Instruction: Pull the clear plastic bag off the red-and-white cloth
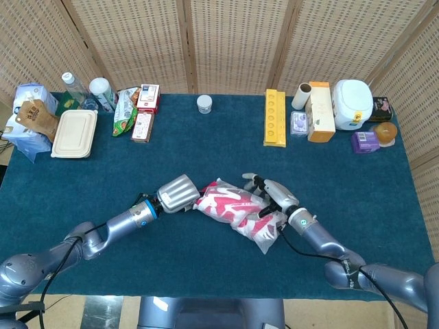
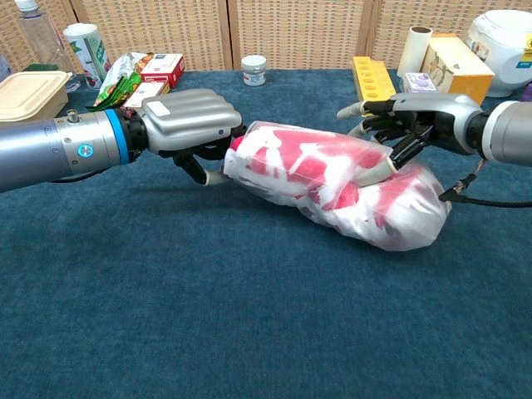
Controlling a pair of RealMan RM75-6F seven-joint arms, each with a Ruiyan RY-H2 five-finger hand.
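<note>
Chest view shows the red-and-white cloth [image 2: 309, 164] lying on the blue table [image 2: 249, 316], near the front middle, and it is inside the clear plastic bag [image 2: 391, 218]. The left hand [image 2: 187, 125] is clenched on the left end of the bundle, where the cloth comes out. The right hand [image 2: 409, 120] is at the right end, with its fingers [image 2: 378, 170] spread open over the bag. In the head view the bundle lies slanted between both hands.
</note>
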